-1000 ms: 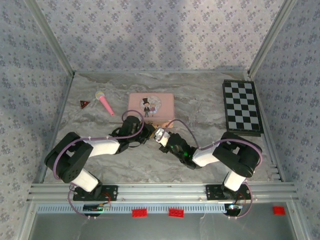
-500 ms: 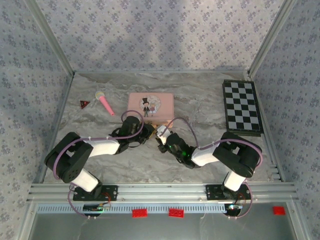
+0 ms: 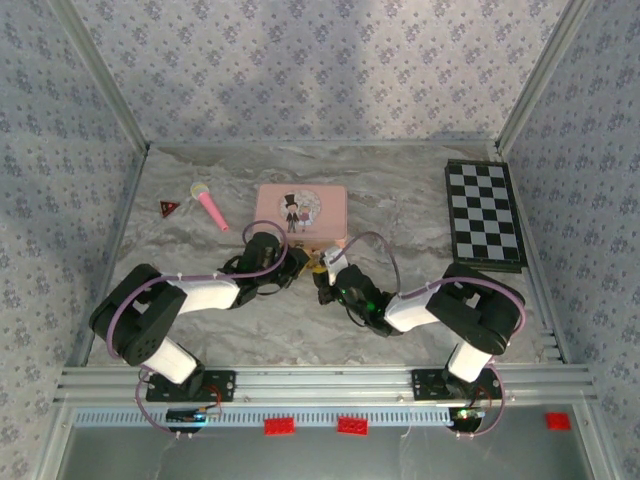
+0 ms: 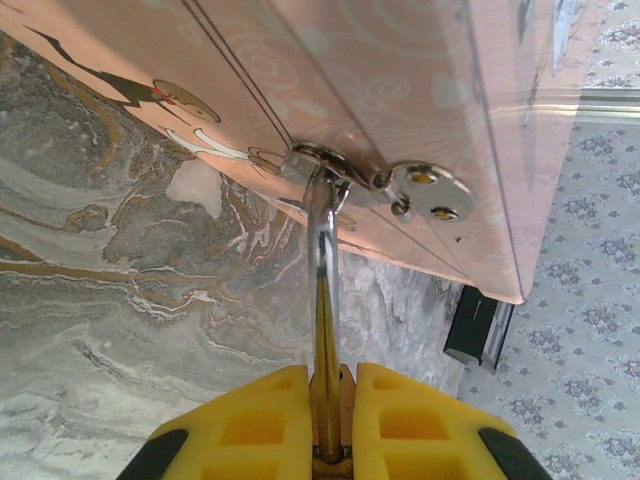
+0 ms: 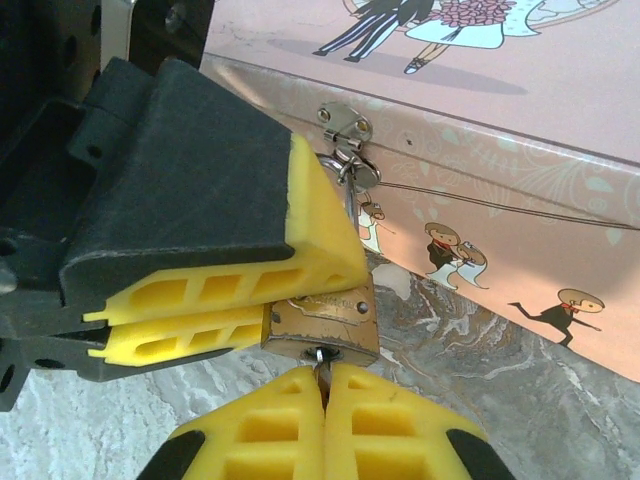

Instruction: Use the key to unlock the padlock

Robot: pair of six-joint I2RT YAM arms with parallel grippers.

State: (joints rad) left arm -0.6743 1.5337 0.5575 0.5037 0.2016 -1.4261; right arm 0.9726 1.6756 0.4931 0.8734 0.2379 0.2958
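The small brass padlock (image 5: 322, 322) hangs by its thin shackle (image 4: 322, 250) from the hasp (image 4: 335, 168) on the front of the pink tin (image 3: 302, 208). My left gripper (image 4: 332, 378) is shut on the padlock's body, seen edge-on between its yellow pads (image 5: 220, 288). From below, my right gripper (image 5: 322, 378) is shut on the key (image 5: 320, 362), whose tip sits in the keyhole on the padlock's underside. Both grippers meet at the tin's front edge, left gripper (image 3: 298, 262) and right gripper (image 3: 322, 272) almost touching.
A black-and-white chessboard (image 3: 485, 212) lies at the back right. A pink microphone (image 3: 210, 206) and a small red triangle (image 3: 168, 208) lie at the back left. Patterned walls close in three sides.
My right gripper has turned and closed tight on the key. The left arm has not moved.
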